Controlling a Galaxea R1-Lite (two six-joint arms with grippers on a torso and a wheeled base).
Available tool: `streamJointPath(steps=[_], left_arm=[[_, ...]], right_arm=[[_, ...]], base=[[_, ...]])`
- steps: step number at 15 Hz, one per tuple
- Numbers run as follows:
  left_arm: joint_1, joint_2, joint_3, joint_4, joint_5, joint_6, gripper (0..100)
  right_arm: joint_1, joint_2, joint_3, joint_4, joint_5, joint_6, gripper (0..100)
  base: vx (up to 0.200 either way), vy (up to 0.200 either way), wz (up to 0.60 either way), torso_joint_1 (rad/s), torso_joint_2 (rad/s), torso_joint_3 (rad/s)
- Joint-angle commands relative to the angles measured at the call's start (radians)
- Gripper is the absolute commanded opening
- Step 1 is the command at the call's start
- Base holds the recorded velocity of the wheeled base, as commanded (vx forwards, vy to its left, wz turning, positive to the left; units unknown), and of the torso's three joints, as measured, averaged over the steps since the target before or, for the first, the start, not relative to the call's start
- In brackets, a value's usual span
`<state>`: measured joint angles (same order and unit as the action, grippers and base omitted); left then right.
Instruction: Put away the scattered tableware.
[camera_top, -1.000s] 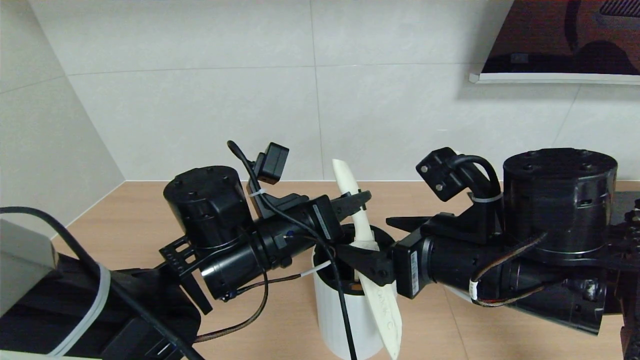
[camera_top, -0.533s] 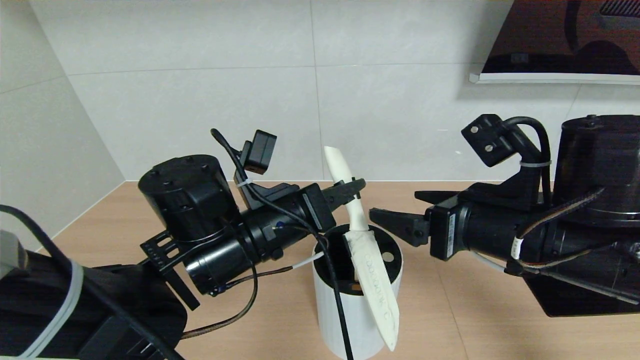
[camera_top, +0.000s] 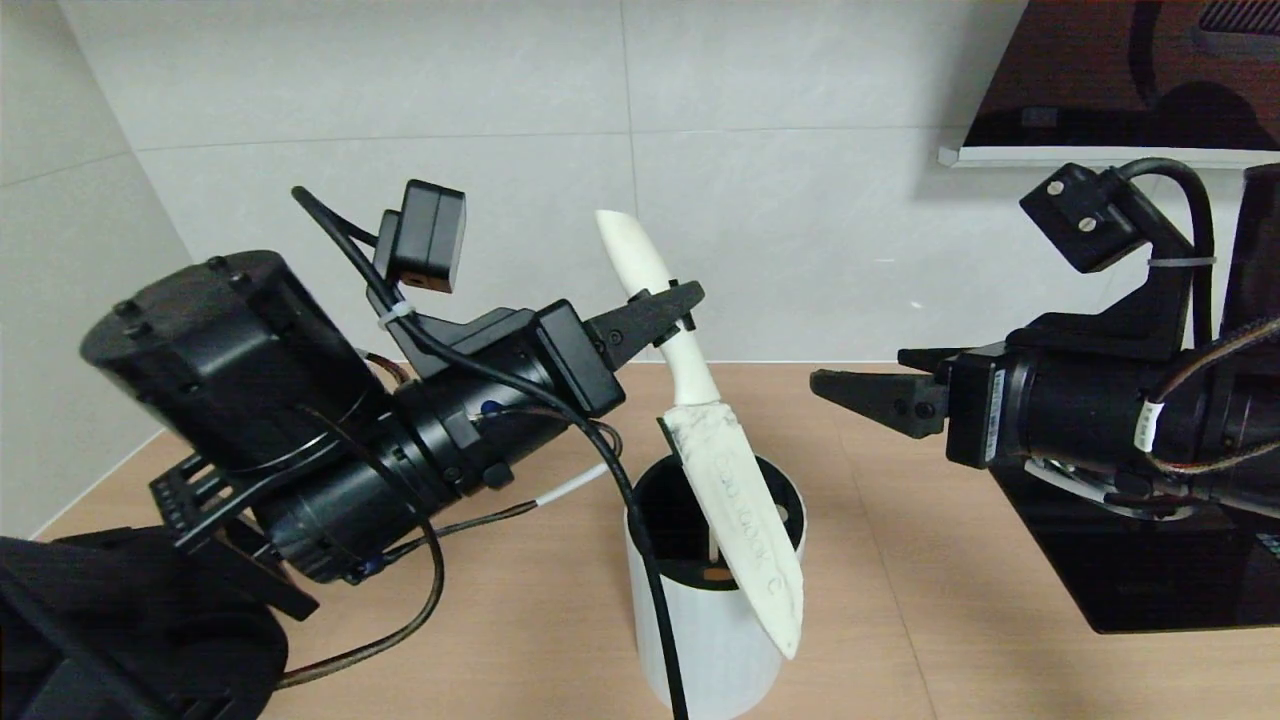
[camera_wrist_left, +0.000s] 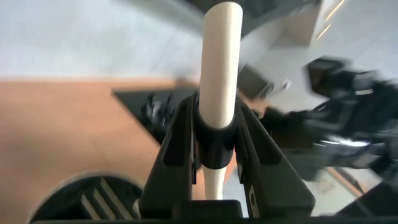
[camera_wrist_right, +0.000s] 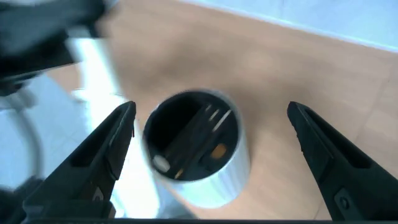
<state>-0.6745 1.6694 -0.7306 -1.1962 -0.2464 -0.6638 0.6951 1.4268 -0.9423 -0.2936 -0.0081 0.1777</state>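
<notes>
My left gripper (camera_top: 672, 318) is shut on the cream handle of a white knife (camera_top: 745, 520), seen close up in the left wrist view as the knife handle (camera_wrist_left: 219, 74) clamped in the gripper (camera_wrist_left: 216, 140). The marbled blade slants down over the white cylindrical holder (camera_top: 700, 640), with its tip in front of the holder's near wall. My right gripper (camera_top: 860, 368) hangs to the right of the knife, apart from it. In its wrist view the right gripper (camera_wrist_right: 210, 109) is open wide above the holder (camera_wrist_right: 205, 180), which has light strips inside.
A black cooktop (camera_top: 1150, 570) lies on the wooden counter (camera_top: 900, 620) under the right arm. A tiled wall (camera_top: 640, 200) stands close behind, with a dark hood (camera_top: 1130, 80) at the upper right. The counter left of the holder is bare.
My left gripper has lifted the knife higher above the holder. The right gripper has drawn back to the right and upward, away from the blade.
</notes>
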Motion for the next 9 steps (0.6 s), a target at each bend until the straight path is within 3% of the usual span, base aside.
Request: streamJointPath(steps=[1, 3, 4, 5, 6, 7, 8, 9], left_arm=[[0.000, -0.079, -0.015, 0.052, -0.001, 0.009, 0], [0.000, -0.126, -0.062, 0.193, 0.007, 0.035, 0], [0.000, -0.165, -0.119, 0.343, 0.048, 0.056, 0], [-0.004, -0.168, -0.202, 0.445, 0.165, 0.069, 0], [-0.007, -0.163, -0.237, 0.475, 0.228, 0.076, 0], [-0.016, -0.160, -0.276, 0.544, 0.335, 0.142, 0], [-0.028, -0.157, -0.289, 0.564, 0.389, 0.171, 0], [-0.028, -0.157, -0.289, 0.564, 0.389, 0.171, 0]], right_arm=[[-0.008, -0.005, -0.003, 0.001, 0.000, 0.000, 100], [-0.014, -0.002, -0.001, 0.001, 0.000, 0.000, 100], [-0.017, 0.001, -0.001, 0.001, 0.000, 0.000, 100], [-0.017, 0.003, 0.000, 0.001, 0.000, 0.000, 100], [-0.017, 0.003, 0.000, 0.001, 0.000, 0.000, 100], [-0.017, 0.003, 0.000, 0.001, 0.000, 0.000, 100], [-0.017, 0.003, 0.002, 0.002, 0.000, 0.000, 100], [-0.017, 0.003, 0.002, 0.002, 0.000, 0.000, 100]], base=[[0.000, 0.000, 0.00, 0.000, 0.00, 0.000], [0.000, 0.000, 0.00, 0.000, 0.00, 0.000], [0.000, 0.000, 0.00, 0.000, 0.00, 0.000], [0.000, 0.000, 0.00, 0.000, 0.00, 0.000], [0.000, 0.000, 0.00, 0.000, 0.00, 0.000], [0.000, 0.000, 0.00, 0.000, 0.00, 0.000], [0.000, 0.000, 0.00, 0.000, 0.00, 0.000], [0.000, 0.000, 0.00, 0.000, 0.00, 0.000]])
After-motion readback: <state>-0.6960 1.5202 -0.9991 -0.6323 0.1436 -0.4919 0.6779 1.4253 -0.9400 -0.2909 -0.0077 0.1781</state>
